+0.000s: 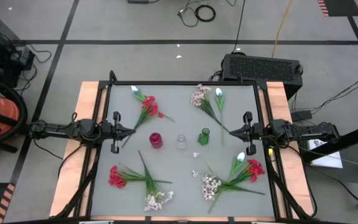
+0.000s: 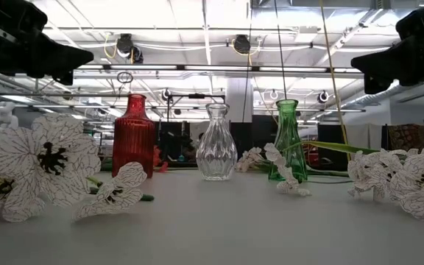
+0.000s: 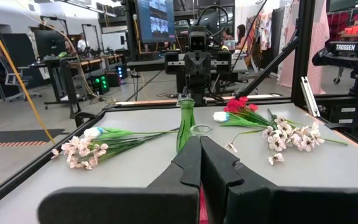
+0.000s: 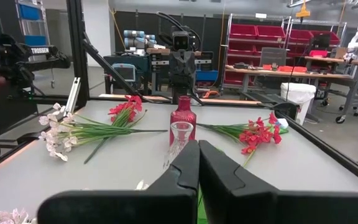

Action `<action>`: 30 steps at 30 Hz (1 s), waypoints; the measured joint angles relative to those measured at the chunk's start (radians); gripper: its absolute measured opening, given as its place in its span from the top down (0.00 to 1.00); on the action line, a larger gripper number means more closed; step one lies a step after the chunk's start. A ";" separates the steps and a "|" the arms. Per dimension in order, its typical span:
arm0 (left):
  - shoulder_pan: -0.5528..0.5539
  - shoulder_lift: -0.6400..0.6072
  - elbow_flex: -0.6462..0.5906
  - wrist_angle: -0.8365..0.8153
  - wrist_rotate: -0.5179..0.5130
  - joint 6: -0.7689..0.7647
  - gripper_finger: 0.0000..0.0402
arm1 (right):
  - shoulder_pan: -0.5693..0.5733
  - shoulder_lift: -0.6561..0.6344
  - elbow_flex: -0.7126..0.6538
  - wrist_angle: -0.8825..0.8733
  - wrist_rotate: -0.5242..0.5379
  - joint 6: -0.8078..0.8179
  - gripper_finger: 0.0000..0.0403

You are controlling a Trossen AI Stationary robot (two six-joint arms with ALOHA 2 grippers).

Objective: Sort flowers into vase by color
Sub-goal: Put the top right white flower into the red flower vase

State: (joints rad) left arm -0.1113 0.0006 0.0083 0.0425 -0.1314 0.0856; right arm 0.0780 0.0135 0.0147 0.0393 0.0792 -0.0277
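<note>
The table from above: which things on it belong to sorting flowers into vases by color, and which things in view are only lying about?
For the job:
- red vase
- clear vase
- green vase
- flower sprigs in four bunches, e.g.

Just lying about:
- black box beyond the table
- cables on the floor

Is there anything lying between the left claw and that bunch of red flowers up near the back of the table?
Nothing visible. The left claw, shut, sits at the table's left edge, and only bare tabletop separates it from the red flowers; the red vase stands off to the side.
</note>
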 joint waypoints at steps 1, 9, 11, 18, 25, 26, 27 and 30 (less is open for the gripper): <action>0.000 0.000 0.000 0.000 0.000 0.000 1.00 | 0.000 0.000 0.000 -0.003 0.000 0.000 1.00; 0.000 0.000 0.000 0.004 0.000 0.004 1.00 | 0.000 0.001 0.009 0.047 0.044 0.131 1.00; 0.000 0.000 0.000 0.004 0.000 0.002 1.00 | 0.000 0.014 0.059 0.042 0.071 0.177 1.00; 0.000 0.000 0.000 0.005 0.000 0.001 1.00 | 0.000 0.261 0.489 -0.210 0.110 0.207 1.00; 0.000 0.000 0.000 0.012 -0.062 0.029 1.00 | 0.000 0.714 1.186 -0.493 0.111 0.176 1.00; 0.000 0.000 0.000 0.012 -0.064 0.029 1.00 | 0.000 0.775 1.279 -0.526 0.111 0.165 1.00; 0.000 0.000 0.000 0.012 -0.064 0.029 1.00 | 0.000 0.837 1.374 -0.557 0.110 0.151 1.00; 0.000 0.000 0.000 0.012 -0.064 0.028 1.00 | 0.000 0.991 1.598 -0.636 0.106 0.093 1.00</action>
State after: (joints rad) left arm -0.1112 0.0006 0.0082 0.0543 -0.1959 0.1135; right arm 0.0782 1.0049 1.6126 -0.5970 0.1851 0.0653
